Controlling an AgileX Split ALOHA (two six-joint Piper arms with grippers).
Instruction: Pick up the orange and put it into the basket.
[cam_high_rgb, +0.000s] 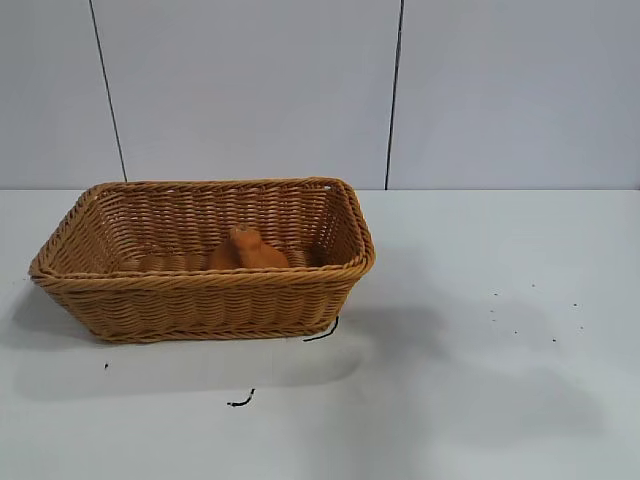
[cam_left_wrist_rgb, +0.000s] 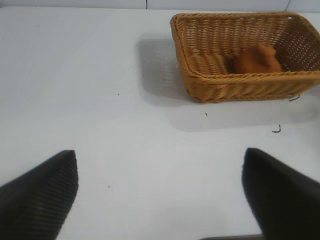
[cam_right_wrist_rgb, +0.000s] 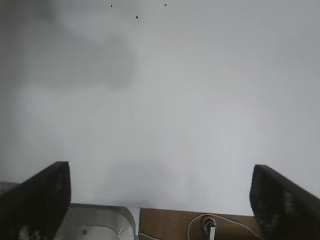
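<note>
Left of centre on the white table (cam_high_rgb: 480, 400), a large rectangular tan-brown woven wicker basket (cam_high_rgb: 200, 300) with flaring sides and a thick braided rim. It sits flat on the surface, long side toward the exterior camera.

Inside it, a matte dull-orange fruit (cam_high_rgb: 246, 250), rounded below and tapering to a knobbly nub that points up. The orange rests on the basket floor, a little right of the basket's middle, toward the near wall. Near rim hides its lower part in the exterior view. In the left wrist view the same orange (cam_left_wrist_rgb: 257, 59) lies low in the basket (cam_left_wrist_rgb: 200, 75), tucked behind the nearer wall.

On the table just in front of the basket's near right corner, a short curved black mark (cam_high_rgb: 322, 331); a second small black squiggle (cam_high_rgb: 240, 400) nearer still. A scatter of tiny dark specks (cam_high_rgb: 535, 315) to the right, well apart from the basket.

Neither arm shows in the exterior view. Left gripper (cam_left_wrist_rgb: 160, 192): dark ribbed fingers spread wide, nothing between them, bare table below, basket well away. Right gripper (cam_right_wrist_rgb: 160, 200): fingers likewise wide apart and empty, over bare table at its edge; a brown surface with a white cable (cam_right_wrist_rgb: 200, 227) shows beyond the edge.

Behind the table, a pale panelled wall (cam_high_rgb: 250, 90) with thin dark vertical seams.
</note>
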